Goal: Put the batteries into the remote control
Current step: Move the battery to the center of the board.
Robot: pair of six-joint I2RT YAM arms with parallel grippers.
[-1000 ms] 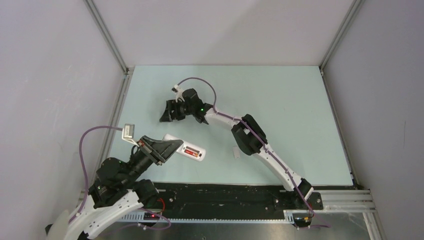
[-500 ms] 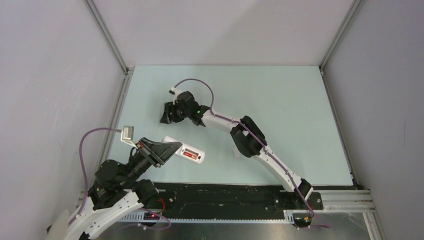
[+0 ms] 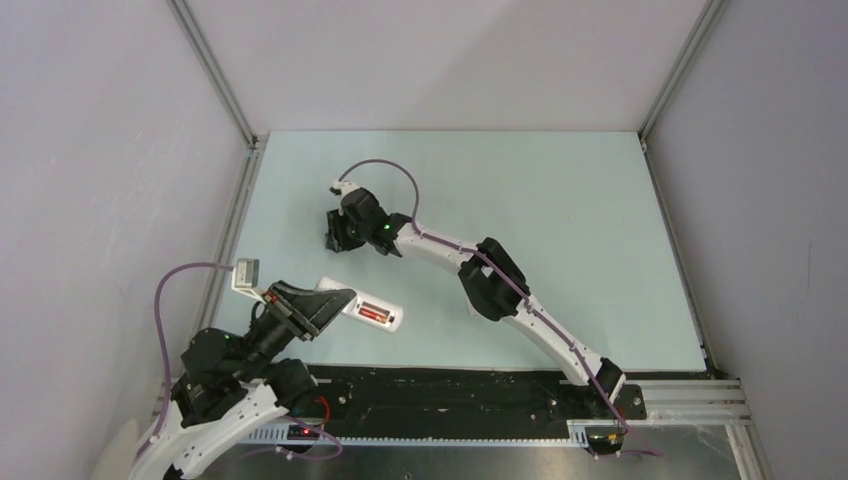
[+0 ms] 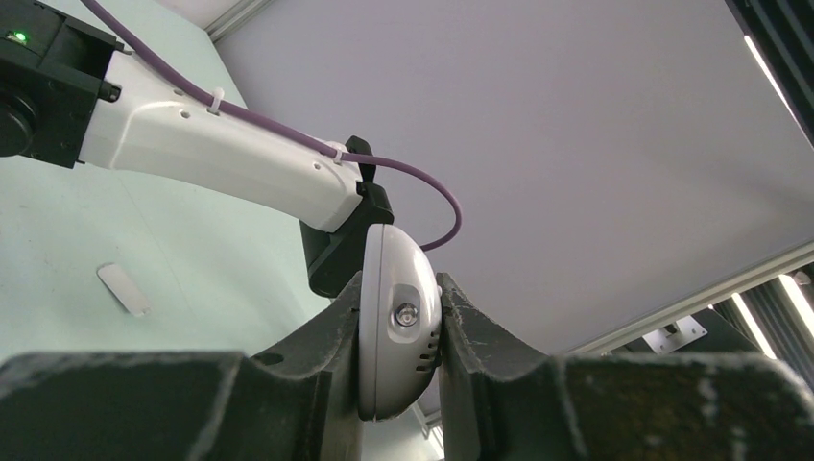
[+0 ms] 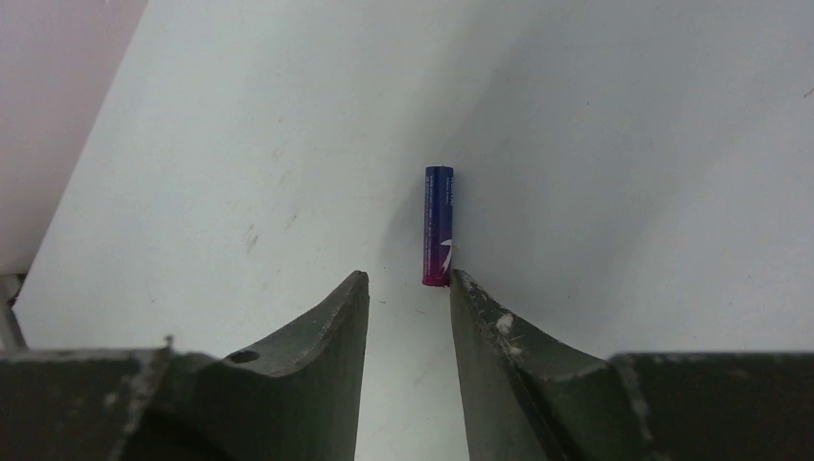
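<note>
1. Looking down from the top camera, the left hand [image 3: 338, 300] pinches the remote control [image 3: 392, 320] at the near left of the surface [image 3: 560, 200]. The remote juts out to the right with its battery bay facing up. A red-orange battery [image 3: 371, 313] already sits in the bay. The right hand [image 3: 336, 234] is lowered to the surface further back, and whatever lies under it is hidden.
2. From the left wrist, the left hand [image 4: 399, 336] is pressed tight on the remote control [image 4: 397, 317], seen end-on. A small white cover plate [image 4: 125, 289] lies apart on the surface.
3. From the right wrist, the right hand [image 5: 407, 288] is partly spread, with nothing between its jaws. The dark blue battery [image 5: 438, 226] lies flat just beyond the tips, its near end against the right-side jaw.
4. The step in hand is probably picking up the second battery. The next move calls for reaching slightly farther, so the jaws straddle the battery before pinching.
</note>
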